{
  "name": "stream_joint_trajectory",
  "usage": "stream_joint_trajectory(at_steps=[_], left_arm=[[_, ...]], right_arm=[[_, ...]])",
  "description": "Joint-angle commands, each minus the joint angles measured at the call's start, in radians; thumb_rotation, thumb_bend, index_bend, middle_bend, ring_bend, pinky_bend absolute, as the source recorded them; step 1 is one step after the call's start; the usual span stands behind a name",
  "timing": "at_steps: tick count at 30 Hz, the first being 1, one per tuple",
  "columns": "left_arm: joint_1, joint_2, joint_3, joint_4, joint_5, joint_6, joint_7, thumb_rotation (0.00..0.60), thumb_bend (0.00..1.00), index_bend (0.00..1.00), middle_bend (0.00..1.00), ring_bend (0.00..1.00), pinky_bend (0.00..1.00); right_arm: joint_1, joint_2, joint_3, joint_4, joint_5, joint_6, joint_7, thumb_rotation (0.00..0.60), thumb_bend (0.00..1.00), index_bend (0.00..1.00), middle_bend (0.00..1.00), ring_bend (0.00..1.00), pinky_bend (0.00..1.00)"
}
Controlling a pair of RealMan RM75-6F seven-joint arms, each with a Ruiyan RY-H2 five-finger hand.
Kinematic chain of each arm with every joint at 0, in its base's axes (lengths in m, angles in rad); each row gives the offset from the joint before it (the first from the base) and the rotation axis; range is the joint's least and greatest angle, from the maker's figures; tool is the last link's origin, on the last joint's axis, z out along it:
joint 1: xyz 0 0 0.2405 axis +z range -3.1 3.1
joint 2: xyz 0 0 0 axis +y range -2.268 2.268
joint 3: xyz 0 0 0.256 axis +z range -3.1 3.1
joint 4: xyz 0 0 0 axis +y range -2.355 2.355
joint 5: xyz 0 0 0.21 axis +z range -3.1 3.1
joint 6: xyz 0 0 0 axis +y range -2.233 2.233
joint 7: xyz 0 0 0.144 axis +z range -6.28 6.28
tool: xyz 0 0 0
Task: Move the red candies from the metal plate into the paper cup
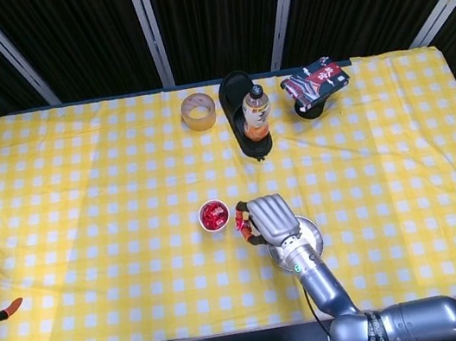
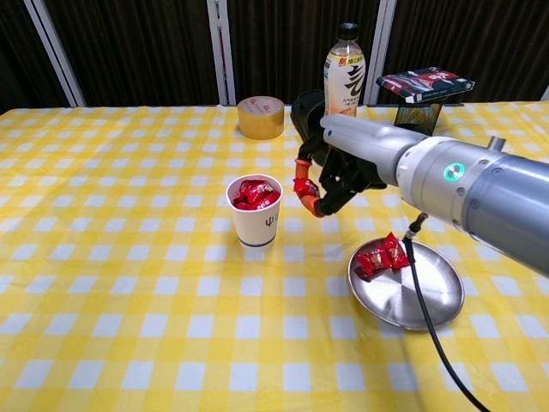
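Right hand [image 2: 343, 176] raised between paper cup [image 2: 255, 211] and metal plate [image 2: 418, 296], fingers [image 2: 319, 202] curled around a red candy [image 2: 304, 189], the hand nearly level. Chest view alone shows two candies [image 2: 382, 256] left on the plate; head view hides them.

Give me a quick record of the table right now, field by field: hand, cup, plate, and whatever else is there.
right hand: holds a red candy, raised between cup and plate
left hand: open, at the left edge of the head view
paper cup: upright, red candies inside
metal plate: red candies left at its far edge
background: bottle in a black holder, tape roll, mesh pot
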Motion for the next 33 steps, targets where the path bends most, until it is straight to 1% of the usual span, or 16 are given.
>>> stream_joint_trajectory(at_steps=[1,3,5,13,15,17,22,23,28,33], left_arm=[[-0.002,0.002,-0.001,-0.001,-0.005,-0.007,-0.004,0.6,0.05,0.0,0.0,0.0,0.0],[-0.004,0.005,-0.002,-0.003,-0.007,-0.011,-0.008,0.6,0.05,0.0,0.0,0.0,0.0],[-0.004,0.009,-0.002,-0.007,-0.009,-0.015,-0.016,0.6,0.05,0.0,0.0,0.0,0.0],[-0.006,0.015,-0.002,-0.007,-0.009,-0.022,-0.032,0.6,0.05,0.0,0.0,0.0,0.0],[-0.007,0.017,-0.002,-0.007,-0.01,-0.024,-0.036,0.6,0.05,0.0,0.0,0.0,0.0],[-0.008,0.017,-0.003,-0.007,-0.011,-0.026,-0.038,0.6,0.05,0.0,0.0,0.0,0.0],[-0.008,0.018,-0.003,-0.008,-0.01,-0.025,-0.043,0.6,0.05,0.0,0.0,0.0,0.0],[-0.008,0.018,-0.002,-0.008,-0.01,-0.026,-0.043,0.6,0.05,0.0,0.0,0.0,0.0],[-0.006,0.017,-0.001,-0.009,-0.008,-0.022,-0.038,0.6,0.05,0.0,0.0,0.0,0.0],[-0.006,0.016,-0.002,-0.01,-0.011,-0.021,-0.033,0.6,0.05,0.0,0.0,0.0,0.0]], right_arm=[[0.029,-0.024,0.017,0.026,0.012,-0.013,-0.014,0.6,0.5,0.57,0.89,0.9,0.9],[0.054,-0.044,0.025,0.051,0.026,-0.022,-0.024,0.6,0.5,0.57,0.89,0.9,0.9],[0.088,-0.082,0.044,0.107,0.052,-0.041,-0.029,0.6,0.5,0.57,0.89,0.9,0.9],[0.133,-0.137,0.053,0.203,0.075,-0.053,-0.025,0.6,0.5,0.56,0.89,0.9,0.9],[0.141,-0.147,0.055,0.221,0.074,-0.054,-0.021,0.6,0.5,0.54,0.89,0.9,0.9],[0.147,-0.153,0.057,0.231,0.071,-0.054,-0.02,0.6,0.5,0.5,0.89,0.9,0.9],[0.154,-0.16,0.052,0.242,0.041,-0.039,-0.01,0.6,0.51,0.38,0.89,0.9,0.9],[0.154,-0.16,0.051,0.242,0.036,-0.035,-0.009,0.6,0.51,0.36,0.89,0.9,0.9],[0.15,-0.15,0.05,0.223,0.023,-0.018,-0.008,0.6,0.49,0.33,0.89,0.9,0.9],[0.138,-0.13,0.042,0.176,0.005,0.008,-0.011,0.6,0.49,0.32,0.89,0.9,0.9]])
